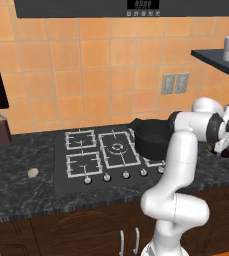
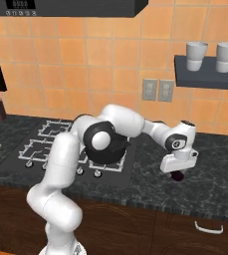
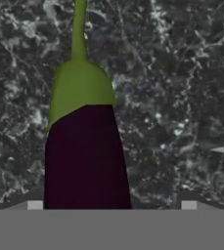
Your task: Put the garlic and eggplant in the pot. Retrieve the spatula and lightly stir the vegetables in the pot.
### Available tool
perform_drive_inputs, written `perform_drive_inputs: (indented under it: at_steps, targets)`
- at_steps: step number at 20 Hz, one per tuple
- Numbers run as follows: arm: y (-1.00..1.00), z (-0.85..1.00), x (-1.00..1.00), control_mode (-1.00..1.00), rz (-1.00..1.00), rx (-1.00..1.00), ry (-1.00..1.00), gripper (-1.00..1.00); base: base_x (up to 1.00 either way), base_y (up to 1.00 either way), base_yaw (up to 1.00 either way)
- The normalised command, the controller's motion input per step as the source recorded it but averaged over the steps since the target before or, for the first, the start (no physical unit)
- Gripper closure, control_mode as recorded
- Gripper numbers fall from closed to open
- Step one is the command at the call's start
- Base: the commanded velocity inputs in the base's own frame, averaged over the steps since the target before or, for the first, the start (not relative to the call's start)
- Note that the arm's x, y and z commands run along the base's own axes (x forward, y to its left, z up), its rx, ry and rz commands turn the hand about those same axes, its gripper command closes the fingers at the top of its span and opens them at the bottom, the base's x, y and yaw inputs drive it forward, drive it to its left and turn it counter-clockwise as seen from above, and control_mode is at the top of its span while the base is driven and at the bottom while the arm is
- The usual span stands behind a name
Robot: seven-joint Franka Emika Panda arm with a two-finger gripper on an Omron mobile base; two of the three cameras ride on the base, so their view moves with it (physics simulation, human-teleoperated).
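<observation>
1. Status check – garlic (image 1: 33, 172): lying on the dark counter (image 1: 16, 195), left of the stove (image 1: 86, 177) and well apart from the pot (image 1: 151, 140). Not yet moved.
2. Status check – eggplant (image 3: 86, 156): lying flat on the counter to the right of the stove, green cap and stem pointing away from the hand camera. Not yet in the pot.
3. Status check – pot: seated on the right side of the stove, partly hidden behind the arm in both base views. Contents not readable from here; judged empty of both vegetables, since each is accounted for on the counter.
4. Gripper (image 3: 111, 205) state: lowered directly over the eggplant, tips set apart with the purple body between them. No clamp visible. On the left side, tip and skin sit very close – contact or a thin gap, hard to tell at this angle. On the right side, clear space.
5. Current step, as judged: approach to the eggplant complete, grasp not yet made.
6. Progress, as judged: none of the task's four parts done.
7. Remaining:
   - Close on the eggplant, lift, carry left to the pot, release.
   - Cross the stove, pick the garlic, drop it in the pot.
   - Retrieve the spatula.
   - Stir the vegetables lightly.
</observation>
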Motion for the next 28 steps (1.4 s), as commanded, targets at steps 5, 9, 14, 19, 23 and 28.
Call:
perform_drive_inputs:
  at_steps: [5, 9, 14, 19, 23, 28]
  targets:
    - [0.42, 0.01, 0.01, -1.0, -0.03, 0.0, 0.0, 1.0, 0.0, 0.0, 0.0]
    - [1.0, 0.38, 0.0, -1.0, -0.13, -0.01, -0.06, 1.0, 0.0, 0.0, 0.0]
    - [0.83, 0.92, 0.0, -1.0, -0.25, -0.09, -0.02, 1.0, 0.0, 0.0, 0.0]
    - [0.7, 0.92, 0.08, -1.0, -0.25, -0.17, 0.0, 1.0, 0.0, 0.0, 0.0]
    - [0.89, 0.53, 0.23, -1.0, -0.15, -0.11, -0.04, 1.0, 0.0, 0.0, 0.0]
    - [0.48, 0.53, 0.34, -1.0, -0.06, -0.03, 0.01, 1.0, 0.0, 0.0, 0.0]
